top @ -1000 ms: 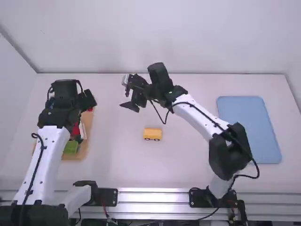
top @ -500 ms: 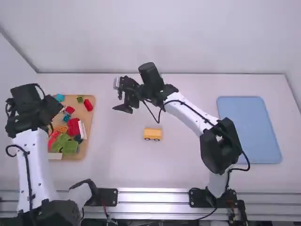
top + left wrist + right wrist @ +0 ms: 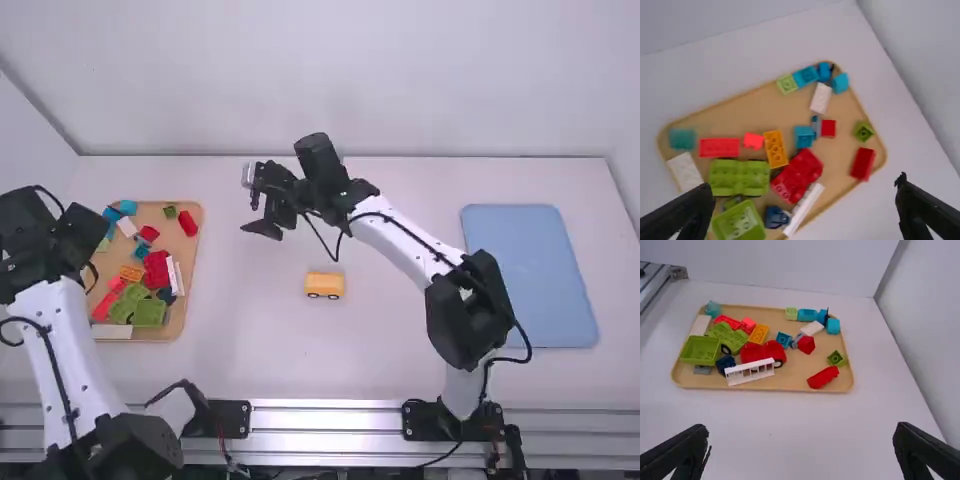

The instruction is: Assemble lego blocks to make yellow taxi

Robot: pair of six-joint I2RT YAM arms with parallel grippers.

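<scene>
A: Desk (image 3: pixel 230 350) layout?
B: Wooden tray (image 3: pixel 790 382) of bricks on the left. Left gripper (image 3: pixel 805 185) over it, fingers spread. Right gripper (image 3: pixel 802 429) spread too, holding nothing. Yellow toy car (image 3: pixel 324 285) on bare desk, right of the tray, apart from it.
A: Handling?
B: Car's probably light, stiff plastic, slick, may roll. I'd pinch its long sides, above the wheels. Orange brick (image 3: pixel 774 149): likely rigid too, grab across the narrow width.
A: Looks?
B: Car: boxy, yellow-orange, upright, dark wheels (image 3: pixel 314 295). Brick: studded, oblong.
</scene>
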